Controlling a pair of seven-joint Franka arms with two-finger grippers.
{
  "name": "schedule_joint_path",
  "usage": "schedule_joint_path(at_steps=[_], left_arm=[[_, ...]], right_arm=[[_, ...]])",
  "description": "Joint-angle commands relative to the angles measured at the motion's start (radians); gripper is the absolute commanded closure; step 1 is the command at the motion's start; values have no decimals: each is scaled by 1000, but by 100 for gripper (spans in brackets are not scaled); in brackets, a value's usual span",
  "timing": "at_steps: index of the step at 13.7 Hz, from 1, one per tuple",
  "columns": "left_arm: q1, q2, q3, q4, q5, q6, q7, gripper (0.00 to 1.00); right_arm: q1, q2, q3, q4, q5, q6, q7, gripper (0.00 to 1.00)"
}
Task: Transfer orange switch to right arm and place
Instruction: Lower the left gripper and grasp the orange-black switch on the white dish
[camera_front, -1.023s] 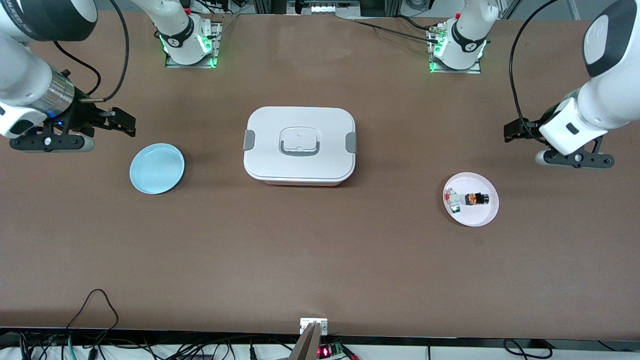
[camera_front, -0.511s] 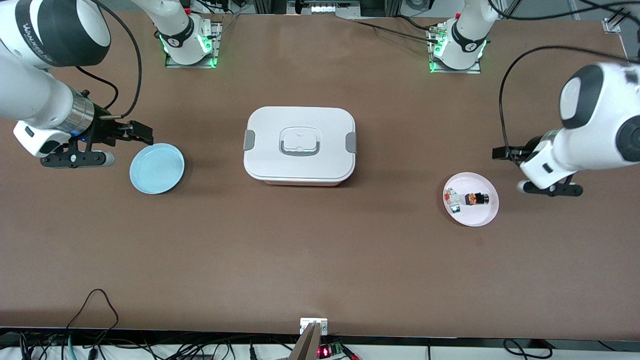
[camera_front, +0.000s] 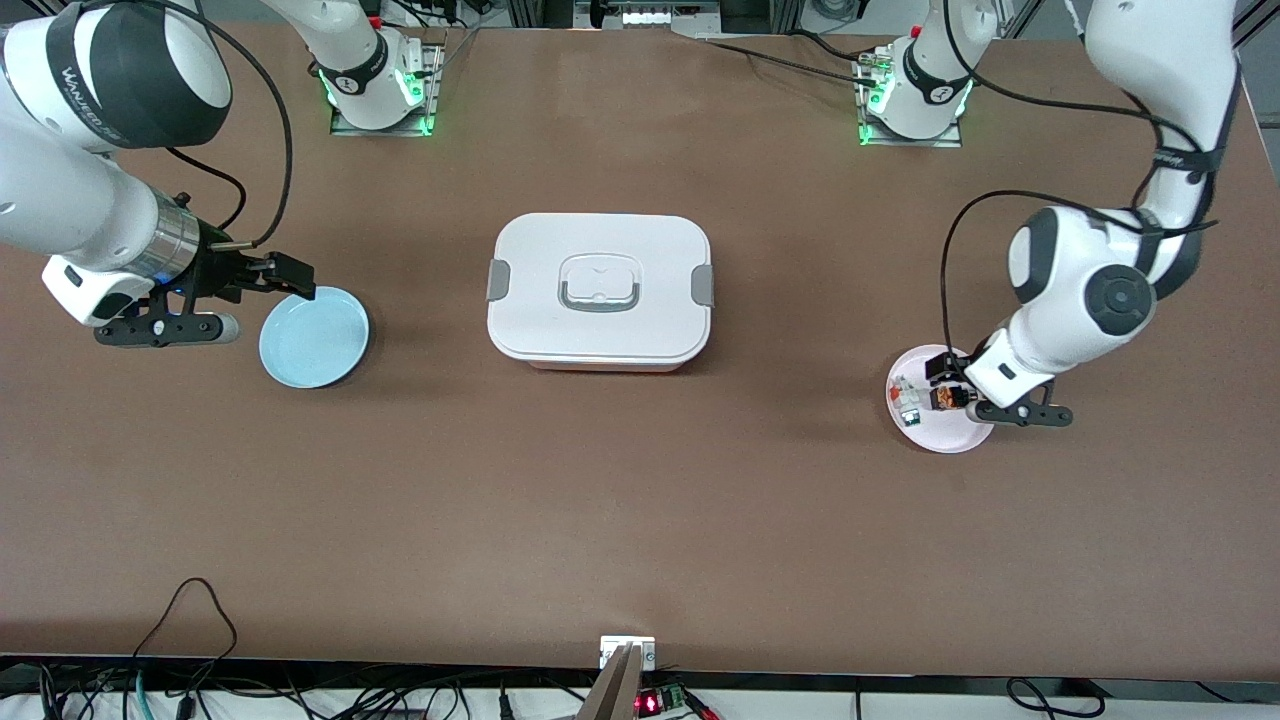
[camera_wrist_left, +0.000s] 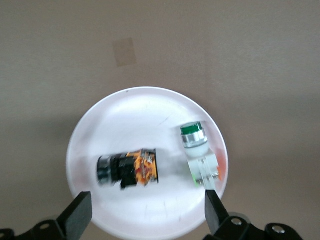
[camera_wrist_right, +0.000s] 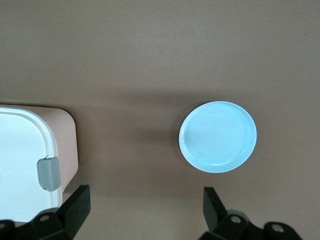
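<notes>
Item: orange switch (camera_wrist_left: 127, 169), lying in the white plate (camera_front: 940, 436) beside a green-topped switch (camera_wrist_left: 194, 136).

My left gripper (camera_wrist_left: 145, 212) has dropped over that plate, fingers spread wide and empty, so the pickup is next; my right gripper (camera_front: 290, 277), open and empty, has edged up to the blue plate (camera_front: 313, 337) to wait.

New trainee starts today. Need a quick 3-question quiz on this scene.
1. True or false: the left gripper is open above the white plate.
2. Which is on that plate? A) orange switch B) spoon C) cup
3. Fill in: the right gripper hangs over the edge of the ___ plate.

Key: 1 true; 2 A; 3 blue.
</notes>
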Motion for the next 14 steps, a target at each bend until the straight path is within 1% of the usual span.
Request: schedule_joint_path(at_steps=[1,3,6,10,14], left_arm=[[3,28,-1,-27,-5,98,-3,1],[3,43,5,-21,-3,107,-5,1],[5,53,11,-15,-3,162,-5,1],[6,73,36,-3,-2,178,-6,1],[26,109,36,-7,-2,190,-11,1]], right_arm=[[2,23,-1,9,15,20,-15,0],[4,31,-1,11,17,25,-13,0],[2,34,-1,11,35,28,-15,0],[13,34,-1,6,37,37,-15,0],[25,37,-1,6,37,39,-15,0]])
